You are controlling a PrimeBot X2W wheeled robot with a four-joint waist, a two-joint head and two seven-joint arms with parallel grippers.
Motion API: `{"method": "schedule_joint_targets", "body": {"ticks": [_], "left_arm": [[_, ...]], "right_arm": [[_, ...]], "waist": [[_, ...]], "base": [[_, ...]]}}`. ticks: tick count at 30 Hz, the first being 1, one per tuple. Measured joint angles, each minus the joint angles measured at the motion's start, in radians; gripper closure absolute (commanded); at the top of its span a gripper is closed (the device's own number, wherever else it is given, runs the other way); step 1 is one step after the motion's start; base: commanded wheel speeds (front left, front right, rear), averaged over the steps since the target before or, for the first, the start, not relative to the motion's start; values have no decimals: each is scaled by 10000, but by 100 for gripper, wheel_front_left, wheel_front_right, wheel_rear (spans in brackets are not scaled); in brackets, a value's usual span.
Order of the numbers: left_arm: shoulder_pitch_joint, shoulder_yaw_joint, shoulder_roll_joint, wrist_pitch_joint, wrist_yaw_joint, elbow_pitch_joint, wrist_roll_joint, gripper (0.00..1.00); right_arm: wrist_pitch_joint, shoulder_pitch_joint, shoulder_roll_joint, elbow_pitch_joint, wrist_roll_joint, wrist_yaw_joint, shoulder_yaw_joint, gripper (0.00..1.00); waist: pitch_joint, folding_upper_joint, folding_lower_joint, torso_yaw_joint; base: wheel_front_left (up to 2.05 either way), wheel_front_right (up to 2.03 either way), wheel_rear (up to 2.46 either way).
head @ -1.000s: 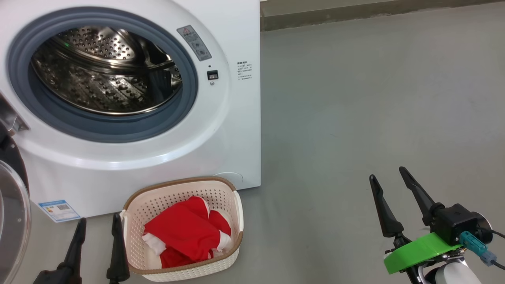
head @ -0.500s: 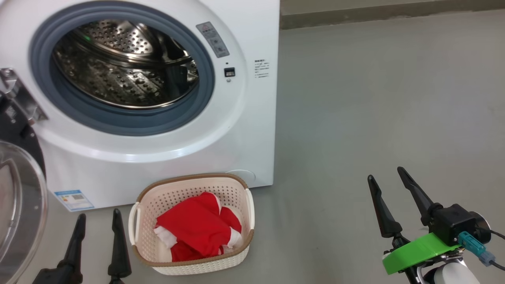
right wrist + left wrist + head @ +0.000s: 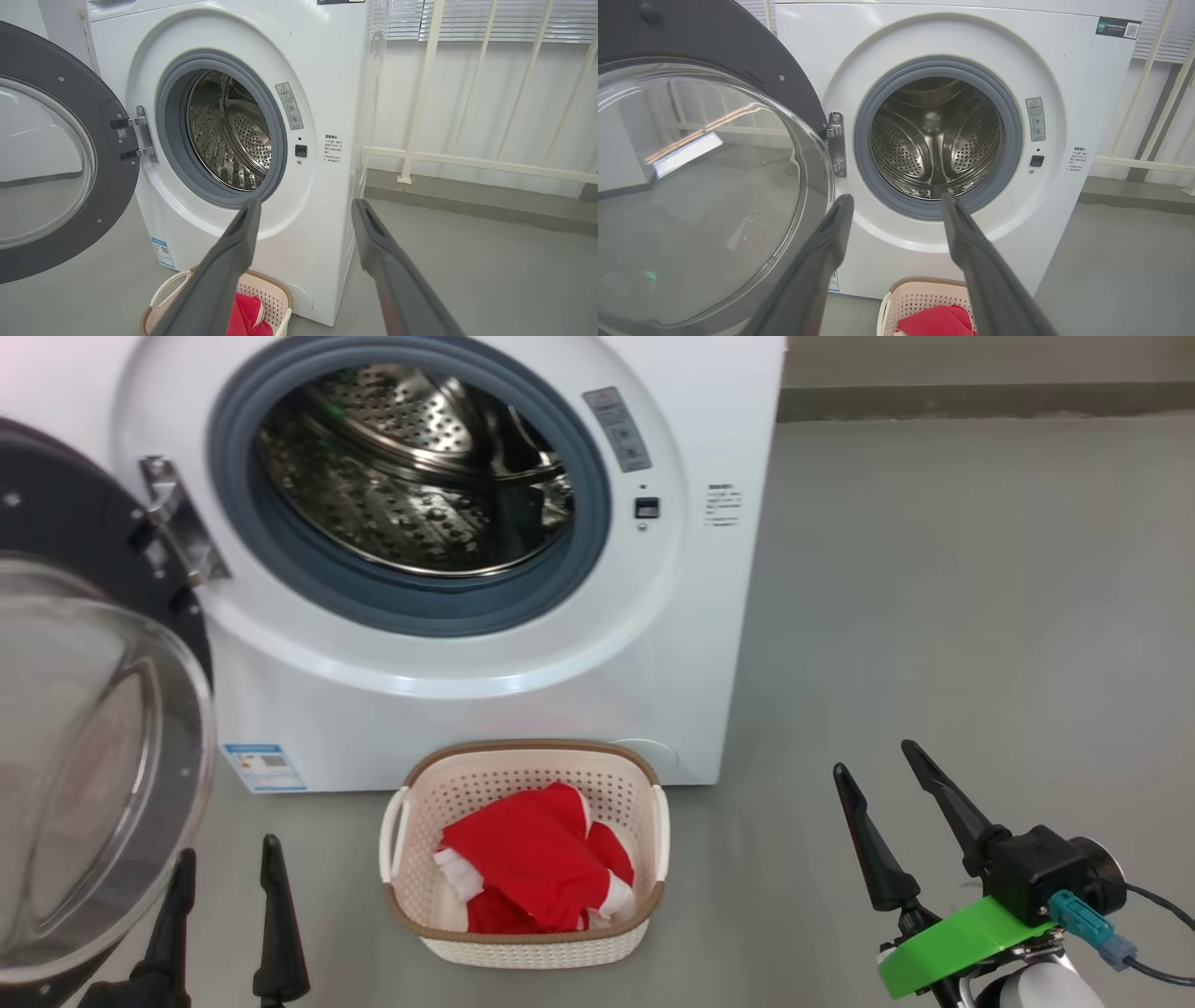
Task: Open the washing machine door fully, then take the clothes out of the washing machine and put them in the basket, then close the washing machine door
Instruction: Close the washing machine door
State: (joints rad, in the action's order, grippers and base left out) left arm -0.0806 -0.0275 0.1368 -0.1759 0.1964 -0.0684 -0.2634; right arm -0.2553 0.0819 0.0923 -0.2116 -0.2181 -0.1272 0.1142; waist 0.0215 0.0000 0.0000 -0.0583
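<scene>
The white washing machine (image 3: 504,681) (image 3: 1083,84) (image 3: 327,74) stands with its steel drum bare inside. Its door (image 3: 84,709) (image 3: 700,186) (image 3: 51,158) is swung wide to the left, black rim and clear glass bowl facing me. On the floor in front sits the cream basket (image 3: 523,938) (image 3: 920,296) (image 3: 168,289) holding the red clothes (image 3: 532,859) (image 3: 938,322) (image 3: 245,312). My left gripper (image 3: 224,863) (image 3: 896,203) is open, just left of the basket and below the door. Well right of the basket, my right gripper (image 3: 878,765) (image 3: 303,207) is open too. Both are empty.
Grey floor (image 3: 952,616) stretches to the right of the machine. A low kerb (image 3: 980,401) runs along the back, with white railing bars (image 3: 467,158) and blinds behind it. The open door overhangs the floor at the left.
The head camera has turned left, so machine, basket and door sit further right in view and more of the door shows. Both grippers stay open and empty.
</scene>
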Motion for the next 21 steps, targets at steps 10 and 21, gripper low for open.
{"method": "schedule_joint_targets", "body": {"ticks": [10, 21], "left_arm": [[-58, -77, -4, 242, 249, -416, 88, 0], [-76, -136, 13, 351, 497, -474, 255, 0]], "right_arm": [[0, 228, 0, 12, -2, 0, 353, 0], [0, 495, 2, 50, 0, 0, 660, 0]], "waist": [[-36, 0, 0, -1038], [-222, 0, 0, -2158]], "base": [[0, 0, 0], [0, 0, 0]]}}
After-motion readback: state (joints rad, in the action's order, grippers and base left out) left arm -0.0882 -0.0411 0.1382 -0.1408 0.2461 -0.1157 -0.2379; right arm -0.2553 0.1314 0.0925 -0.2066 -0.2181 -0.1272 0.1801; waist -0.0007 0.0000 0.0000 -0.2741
